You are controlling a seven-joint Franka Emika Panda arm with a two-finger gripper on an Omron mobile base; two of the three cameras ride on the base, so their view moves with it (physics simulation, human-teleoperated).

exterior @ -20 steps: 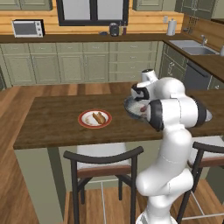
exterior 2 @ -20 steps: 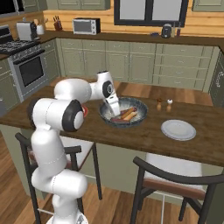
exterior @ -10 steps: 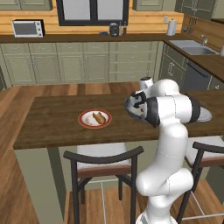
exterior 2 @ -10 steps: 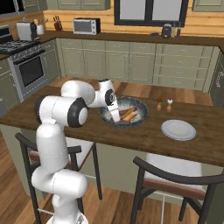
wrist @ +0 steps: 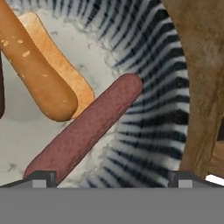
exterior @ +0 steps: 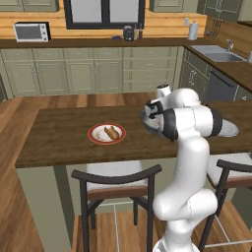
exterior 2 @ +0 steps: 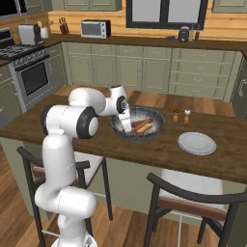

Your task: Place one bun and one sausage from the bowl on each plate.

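Sausage: a reddish-brown sausage (wrist: 85, 129) lies in the bowl (exterior 2: 120, 129), slanting up the bowl's striped side. It is right under the gripper (wrist: 109, 177).
Bun: a long tan bun (wrist: 33, 65) lies just beside the sausage, closer to the middle of the bowl.
Bowl: it sits on the wooden counter (exterior: 59, 138), between the two plates.
Red plate: the red plate (exterior: 93, 138) already has a bun on it, but no sausage yet.
Grey plate: the grey plate (exterior 2: 197, 143) has no food on it yet.
Step now: I think the job is to pick up the sausage.
How to do it well: go straight down so one finger lands on each side of the sausage near its middle. Stay off the bun. Squeeze softly, because it is round and could roll or slip.
Gripper: it is wide open, low over the bowl. It holds nothing and I cannot see it touching anything.
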